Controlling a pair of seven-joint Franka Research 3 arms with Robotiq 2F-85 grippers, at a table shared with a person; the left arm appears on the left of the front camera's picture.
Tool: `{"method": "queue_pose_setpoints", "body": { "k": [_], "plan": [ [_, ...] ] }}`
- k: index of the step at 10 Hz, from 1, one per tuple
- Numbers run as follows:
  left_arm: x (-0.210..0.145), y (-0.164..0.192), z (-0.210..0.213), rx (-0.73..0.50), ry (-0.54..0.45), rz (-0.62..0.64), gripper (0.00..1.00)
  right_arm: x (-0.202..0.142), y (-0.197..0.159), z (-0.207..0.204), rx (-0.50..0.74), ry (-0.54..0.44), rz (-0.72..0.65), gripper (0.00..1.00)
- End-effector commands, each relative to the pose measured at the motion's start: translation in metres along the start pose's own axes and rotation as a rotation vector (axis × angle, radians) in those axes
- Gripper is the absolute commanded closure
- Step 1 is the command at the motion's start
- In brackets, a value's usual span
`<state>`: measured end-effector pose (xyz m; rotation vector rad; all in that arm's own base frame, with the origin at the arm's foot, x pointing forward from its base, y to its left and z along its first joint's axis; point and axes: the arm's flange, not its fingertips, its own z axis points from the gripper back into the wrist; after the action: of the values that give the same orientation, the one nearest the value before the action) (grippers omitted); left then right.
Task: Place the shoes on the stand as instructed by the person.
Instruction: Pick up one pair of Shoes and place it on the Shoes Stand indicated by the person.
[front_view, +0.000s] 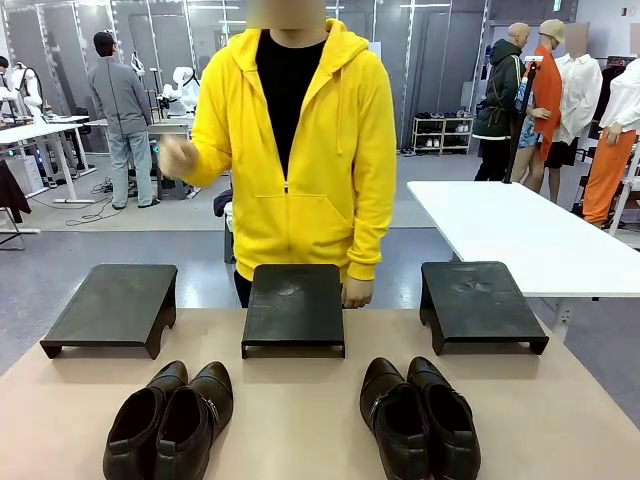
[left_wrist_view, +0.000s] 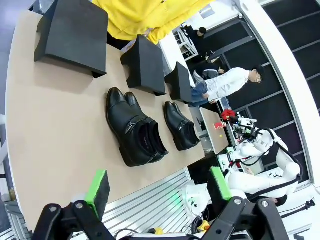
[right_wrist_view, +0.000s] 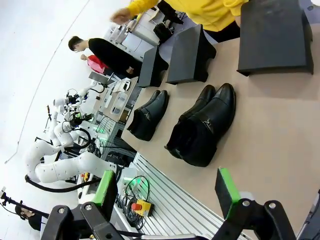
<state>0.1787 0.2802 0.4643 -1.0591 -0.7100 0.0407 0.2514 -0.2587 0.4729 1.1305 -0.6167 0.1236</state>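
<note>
Two pairs of dark shoes lie on the tan table (front_view: 290, 410), toes toward the far side, in front of three black stands. Items L to R:

1. Left gripper (left_wrist_view: 159, 189), left wrist view: fingers (left_wrist_view: 98, 191) spread wide, green pads facing each other, nothing betw. them, touching nothing. Near table edge shows betw. the pads; shoes lie well apart from it.
2. Left stand (front_view: 112, 305): low, black, at far-left of table.
3. Left pair (front_view: 170, 420): two shoes side by side, touching, near the table's near edge, in front of the gap betw. left and centre stands.
4. Centre stand (front_view: 293, 303): mid-table, far side.
5. Person (front_view: 300, 150) in yellow hoodie stands behind centre stand. Raised hand (front_view: 178, 158) at chest height, motion-blurred. Other hand (front_view: 357, 292) hangs at far table edge, just beside the centre stand's rear corner.
6. Right pair (front_view: 420, 415): side by side, touching, in front of the gap betw. centre and right stands.
7. Right stand (front_view: 480, 300): far-right of table.
8. Right gripper (right_wrist_view: 166, 192), right wrist view: fingers (right_wrist_view: 226, 187) spread wide, holding nothing, no contact; right pair lies beyond the pads, apart.
</note>
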Motion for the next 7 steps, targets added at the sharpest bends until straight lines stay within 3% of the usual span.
{"method": "queue_pose_setpoints", "body": {
  "k": [1,7],
  "plan": [
    [0.0000,0.0005,0.0011,-0.018,-0.002,-0.024,0.00,0.0018,0.0004,0.0028,0.011,0.001,0.013,0.00],
    [0.0000,0.0005,0.0011,-0.018,-0.002,-0.024,0.00,0.0018,0.0004,0.0028,0.011,0.001,0.013,0.00]
  ]
}}
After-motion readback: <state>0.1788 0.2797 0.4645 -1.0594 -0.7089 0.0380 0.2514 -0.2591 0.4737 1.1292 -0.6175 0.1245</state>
